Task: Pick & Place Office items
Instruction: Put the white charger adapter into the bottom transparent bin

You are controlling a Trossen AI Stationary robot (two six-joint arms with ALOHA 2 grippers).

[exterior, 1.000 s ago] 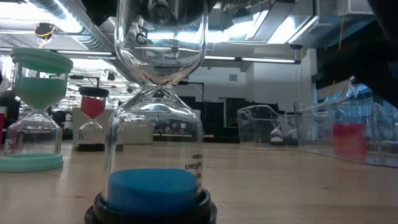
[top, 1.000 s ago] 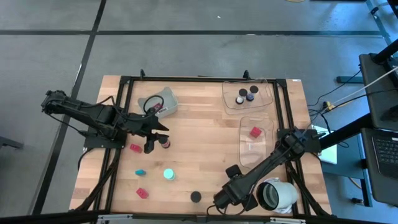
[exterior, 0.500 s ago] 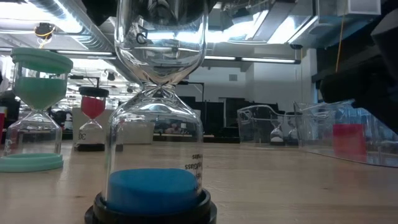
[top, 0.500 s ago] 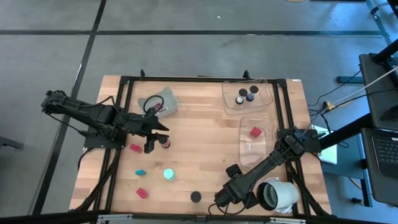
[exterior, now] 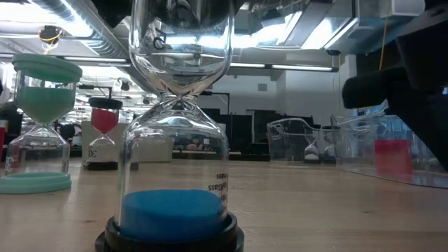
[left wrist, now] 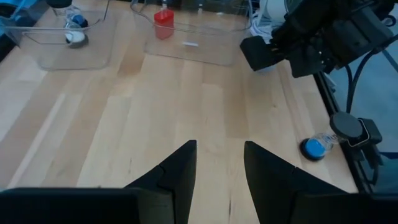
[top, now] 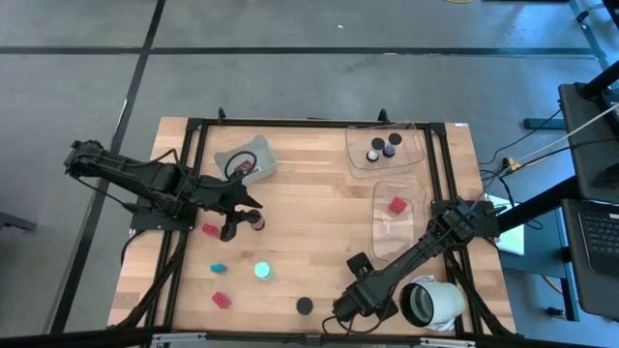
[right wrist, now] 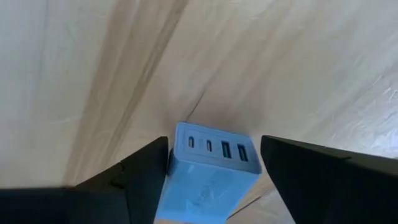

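**As the right gripper settles over a charger block, the grip is unconfirmed**

Seen through its own wrist camera, the right gripper [right wrist: 214, 149] straddles a pale blue charger block [right wrist: 211, 174] lying on the table [right wrist: 93, 74], port face towards the camera. The block sits slightly skewed inside the gripper. Whether it is pinched yet or merely bracketed, I cannot tell. From above, this arm reaches to the near edge of the table, between a black-capped hourglass [top: 305, 305] and a large white cylinder [top: 432, 303].

The left gripper [left wrist: 217, 168] hangs released, nothing between its fingers, over bare wood near a small red piece [top: 256, 220].

Other items lie scattered:
- a red block [top: 397, 205] in the nearer clear tray [top: 387, 242]
- black caps [top: 382, 148] in the farther tray [top: 416, 155]
- teal pieces [top: 263, 272] and a red block [top: 221, 300] loose on the left half.

My judgement is that the skew is the main risk. A squeeze on slanted sides could twist the block out or let it slip during a lift. A wide swing afterwards could also clip the hourglass or the cylinder.

Compared with a second ago, the right arm's wrist has shifted slightly in the overhead view. In the low view its dark bulk now looms larger in front of the trays. The left arm has moved slightly.
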